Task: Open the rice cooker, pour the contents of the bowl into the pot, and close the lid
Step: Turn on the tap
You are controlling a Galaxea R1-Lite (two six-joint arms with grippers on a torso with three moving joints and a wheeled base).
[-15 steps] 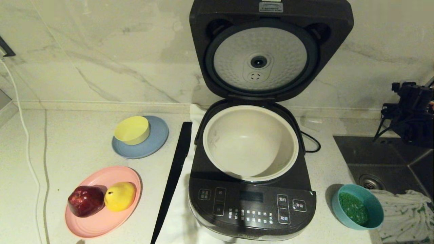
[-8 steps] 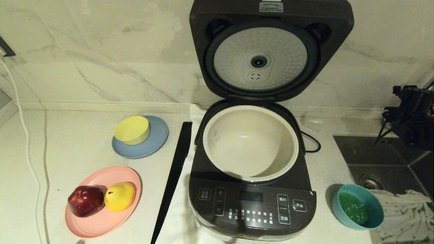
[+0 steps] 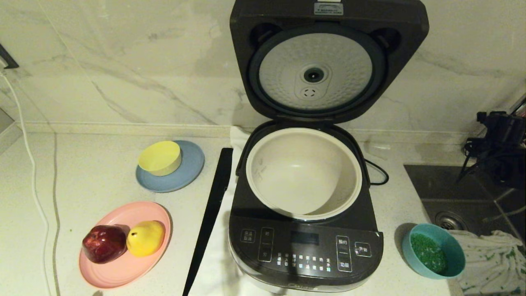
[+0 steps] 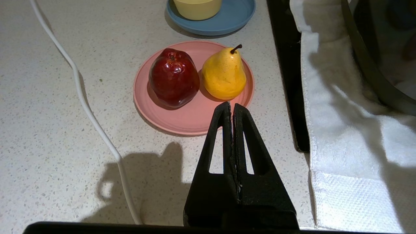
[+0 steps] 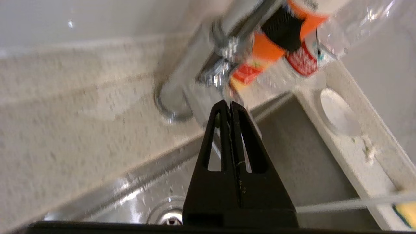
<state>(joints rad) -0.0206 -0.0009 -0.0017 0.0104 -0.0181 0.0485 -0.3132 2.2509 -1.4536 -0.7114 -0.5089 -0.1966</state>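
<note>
The rice cooker [image 3: 306,246] stands in the middle of the counter with its lid [image 3: 316,70] swung upright, dimpled silver plate facing me. The cream-white pot [image 3: 304,172] sits inside and looks empty. The teal bowl [image 3: 433,250] rests on the counter at the cooker's front right, holding the green granules [image 3: 428,253]. My right arm [image 3: 499,144] hangs over the sink at the far right, well behind the bowl. Its gripper [image 5: 230,103] is shut on nothing. My left gripper [image 4: 231,104] is shut and empty, low over the counter by the pink plate.
A pink plate [image 3: 123,271] carries a red apple [image 3: 103,243] and a yellow pear [image 3: 146,237]. A yellow bowl [image 3: 160,157] sits on a grey-blue plate [image 3: 191,172]. A black strip [image 3: 211,209] and white towel [image 4: 341,136] lie left of the cooker. The sink [image 3: 464,193] holds a speckled cloth [image 3: 489,259].
My right arm has drifted slightly down and to the right over the sink. The cooker, bowl and left arm have not moved.
</note>
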